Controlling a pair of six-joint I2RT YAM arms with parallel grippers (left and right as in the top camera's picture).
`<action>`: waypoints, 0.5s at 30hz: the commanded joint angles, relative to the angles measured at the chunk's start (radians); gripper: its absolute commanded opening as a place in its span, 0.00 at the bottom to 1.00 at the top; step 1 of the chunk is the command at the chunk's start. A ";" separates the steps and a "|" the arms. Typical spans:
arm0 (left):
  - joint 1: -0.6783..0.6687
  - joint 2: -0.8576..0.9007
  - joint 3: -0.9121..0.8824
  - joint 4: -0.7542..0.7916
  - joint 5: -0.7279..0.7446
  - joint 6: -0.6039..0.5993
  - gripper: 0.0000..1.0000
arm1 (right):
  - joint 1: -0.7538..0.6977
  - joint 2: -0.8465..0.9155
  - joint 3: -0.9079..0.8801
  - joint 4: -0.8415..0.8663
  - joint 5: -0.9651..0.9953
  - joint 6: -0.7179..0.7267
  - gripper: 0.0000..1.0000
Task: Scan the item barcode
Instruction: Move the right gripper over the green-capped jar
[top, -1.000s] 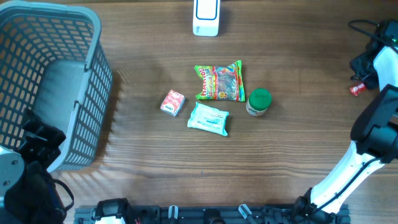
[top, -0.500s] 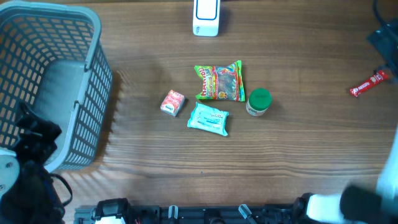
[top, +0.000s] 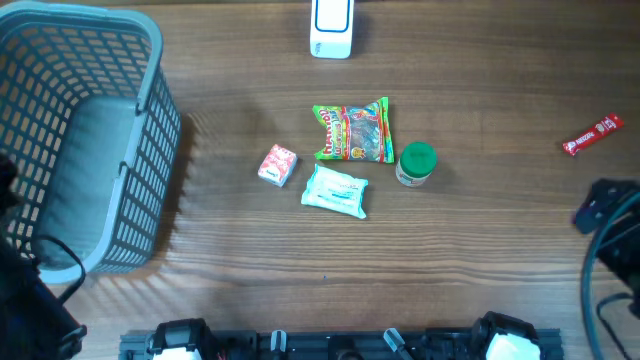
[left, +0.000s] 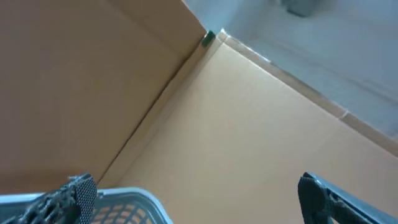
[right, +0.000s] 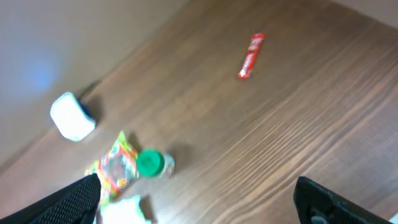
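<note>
A white barcode scanner (top: 331, 30) stands at the table's far edge, also in the right wrist view (right: 72, 117). A red snack bar (top: 592, 135) lies alone at the far right, free of any grip (right: 251, 55). Mid-table lie a gummy bag (top: 352, 132), a green-lidded jar (top: 416, 164), a small red-and-white box (top: 278, 165) and a white-teal pack (top: 336, 191). My right gripper (right: 196, 202) hovers open and empty above the table, near side of the bar. My left gripper (left: 199, 196) is open and empty over the basket's rim (left: 140, 199).
A grey plastic basket (top: 150, 150) fills the left side of the table. The right arm (top: 608, 212) sits at the right edge, the left arm (top: 25, 295) at the near left corner. A brown cardboard wall (left: 249, 124) fills the left wrist view.
The right gripper opened, left the red snack bar on the table at the far right, and drew back toward the near edge. The left arm rose at the near left corner.
</note>
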 joint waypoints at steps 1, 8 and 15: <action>-0.006 -0.002 0.000 -0.013 -0.024 0.116 1.00 | 0.003 -0.007 -0.060 -0.002 -0.231 -0.151 1.00; -0.006 -0.183 -0.005 -0.053 0.222 0.131 1.00 | 0.003 0.071 -0.347 0.067 -0.257 -0.147 1.00; -0.006 -0.436 -0.058 -0.056 0.483 0.131 1.00 | 0.003 0.150 -0.365 0.152 -0.191 0.065 1.00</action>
